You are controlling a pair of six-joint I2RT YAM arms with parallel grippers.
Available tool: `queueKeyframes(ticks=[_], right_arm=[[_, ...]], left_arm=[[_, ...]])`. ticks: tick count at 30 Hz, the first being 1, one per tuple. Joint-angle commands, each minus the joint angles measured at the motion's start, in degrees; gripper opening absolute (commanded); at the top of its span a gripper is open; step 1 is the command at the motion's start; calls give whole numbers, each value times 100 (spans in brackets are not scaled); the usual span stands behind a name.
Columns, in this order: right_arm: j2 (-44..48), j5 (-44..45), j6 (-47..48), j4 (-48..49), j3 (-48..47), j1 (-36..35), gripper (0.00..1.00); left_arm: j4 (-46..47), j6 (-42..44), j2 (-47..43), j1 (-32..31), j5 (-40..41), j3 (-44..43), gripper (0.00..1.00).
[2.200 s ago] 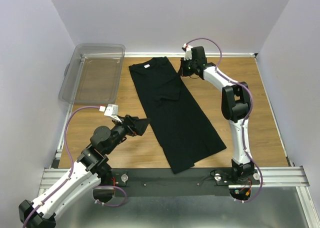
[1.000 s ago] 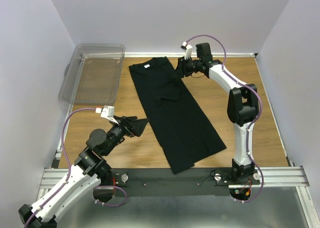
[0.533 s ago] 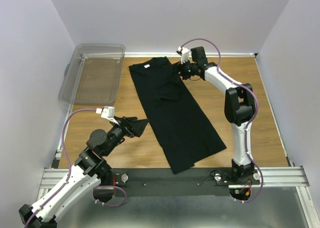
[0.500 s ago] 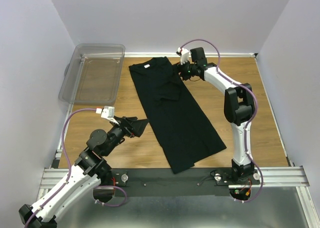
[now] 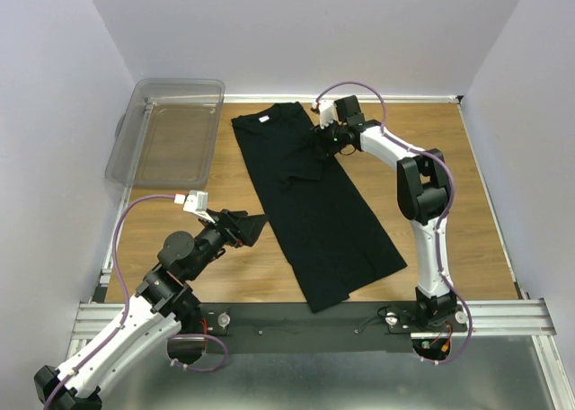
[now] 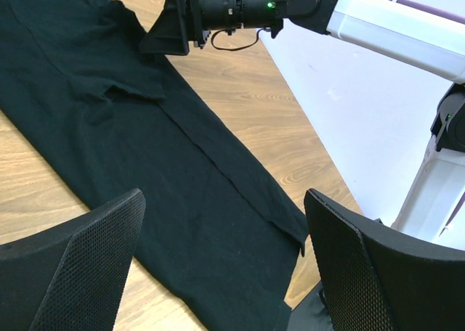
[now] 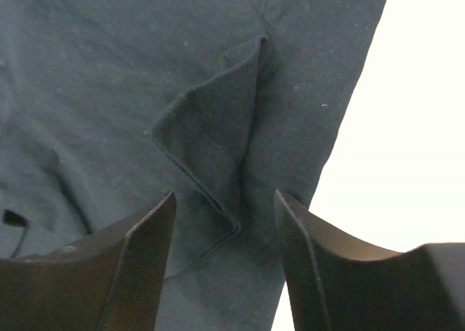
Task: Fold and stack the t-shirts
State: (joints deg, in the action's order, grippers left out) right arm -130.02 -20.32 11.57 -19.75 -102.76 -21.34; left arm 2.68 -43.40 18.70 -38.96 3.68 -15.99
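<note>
T-shirt [image 5: 310, 203], black, lies flat and slantwise on the wooden table [image 5: 449, 176] between pale walls [image 5: 296, 32], with a clear bin [image 5: 171, 131] at the far left. From the left wrist, the left gripper [image 6: 223, 197] is spread wide beside the cloth. From the right wrist, the right gripper [image 7: 225, 197] is parted over a folded sleeve [image 7: 211, 149], grasping nothing.

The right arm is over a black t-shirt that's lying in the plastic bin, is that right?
Not quite: the black t-shirt lies on the wooden table, beside the plastic bin. The top view shows it; the right end effector is over it.
</note>
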Motion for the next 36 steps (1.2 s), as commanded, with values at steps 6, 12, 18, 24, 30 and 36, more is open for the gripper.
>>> queueKeyframes(ticks=[6, 12, 18, 24, 30, 36], right_arm=[[-261, 502, 442, -64, -8, -107, 47], [-60, 450, 670, -56, 195, -133, 20], [257, 747, 829, -55, 520, -203, 6], [433, 1485, 1066, -38, 766, -379, 11], [573, 2153, 1128, 76, 880, -599, 12], [749, 2505, 1180, 129, 898, -704, 11]], left_arm=[[93, -28, -15, 38, -96, 52, 98], [119, -37, -6, 38, -122, 70, 98], [101, -37, -68, 38, -122, 78, 98], [137, -37, -42, 38, -149, 78, 98], [128, -37, -68, 38, -157, 70, 98], [101, -20, -86, 38, -157, 70, 98]])
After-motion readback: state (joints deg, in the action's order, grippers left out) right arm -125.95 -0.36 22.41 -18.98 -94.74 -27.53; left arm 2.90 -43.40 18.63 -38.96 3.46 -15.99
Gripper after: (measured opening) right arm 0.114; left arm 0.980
